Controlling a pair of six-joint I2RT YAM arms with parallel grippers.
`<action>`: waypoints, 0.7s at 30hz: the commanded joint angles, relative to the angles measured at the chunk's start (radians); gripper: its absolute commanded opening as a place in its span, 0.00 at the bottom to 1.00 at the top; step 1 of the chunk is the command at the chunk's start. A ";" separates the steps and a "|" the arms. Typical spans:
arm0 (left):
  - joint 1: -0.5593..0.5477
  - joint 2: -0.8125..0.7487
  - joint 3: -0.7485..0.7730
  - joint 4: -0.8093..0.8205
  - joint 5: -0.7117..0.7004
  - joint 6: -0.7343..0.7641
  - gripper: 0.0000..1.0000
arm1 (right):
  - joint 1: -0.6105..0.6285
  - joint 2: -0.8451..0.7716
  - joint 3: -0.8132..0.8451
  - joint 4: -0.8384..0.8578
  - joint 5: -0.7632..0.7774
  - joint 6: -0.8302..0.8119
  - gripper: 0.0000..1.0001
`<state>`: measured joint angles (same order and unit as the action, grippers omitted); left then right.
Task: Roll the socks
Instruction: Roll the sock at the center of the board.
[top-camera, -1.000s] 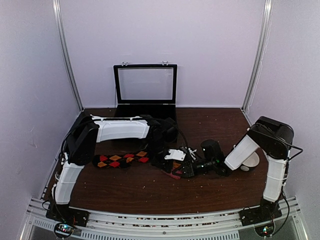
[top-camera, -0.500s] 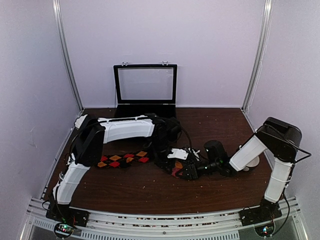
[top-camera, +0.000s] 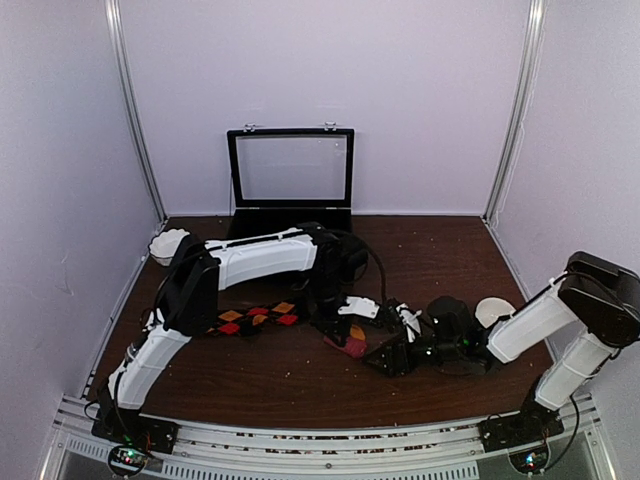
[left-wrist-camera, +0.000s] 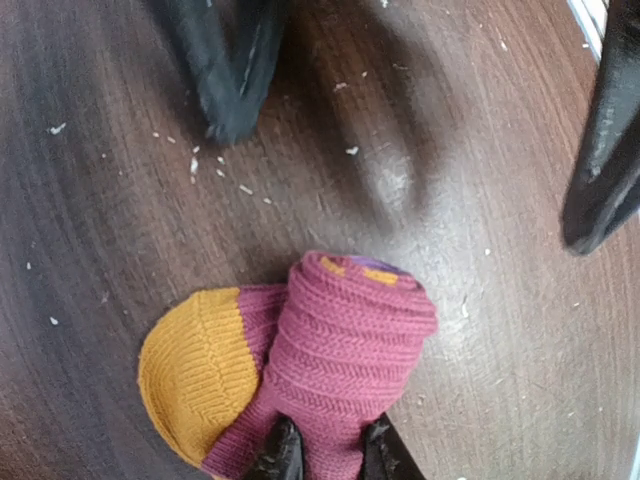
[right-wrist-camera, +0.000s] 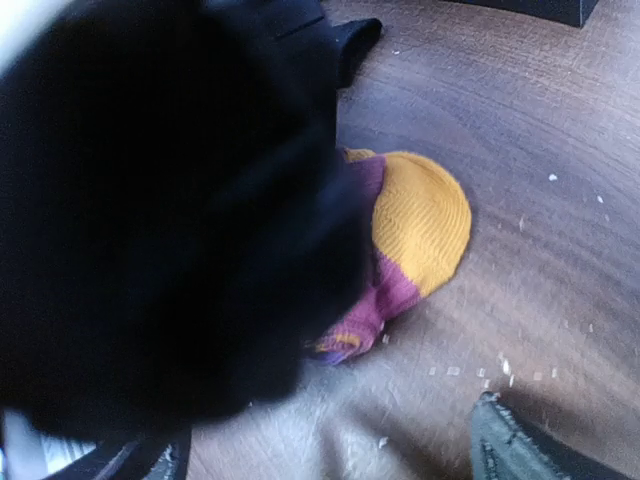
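Just right of the black sock with red and orange argyle diamonds (top-camera: 255, 316), the half-rolled magenta-pink knit sock with an orange toe (left-wrist-camera: 340, 360) lies pinched in the left gripper (left-wrist-camera: 329, 447), I'd guess so the roll can't spring loose, while the right gripper (top-camera: 390, 360) hangs wide open nearby.

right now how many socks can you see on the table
2. The black argyle sock lies flat left of centre, partly under the left arm. The magenta sock with an orange toe sits partly rolled at centre. More may be hidden under the arms.
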<state>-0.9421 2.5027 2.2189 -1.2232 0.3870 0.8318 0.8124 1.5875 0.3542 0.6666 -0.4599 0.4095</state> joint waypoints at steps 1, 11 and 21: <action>0.015 0.126 0.026 -0.114 0.017 -0.058 0.21 | 0.076 -0.055 -0.068 -0.109 0.157 -0.066 1.00; 0.055 0.141 0.038 -0.164 0.124 -0.198 0.19 | 0.189 -0.365 -0.175 -0.161 0.516 0.011 1.00; 0.054 0.219 0.161 -0.280 0.134 -0.297 0.19 | 0.215 -0.567 -0.235 -0.100 0.665 -0.060 1.00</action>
<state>-0.8825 2.6205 2.3817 -1.3914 0.5858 0.6075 0.9932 1.0599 0.0940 0.5411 0.1555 0.5026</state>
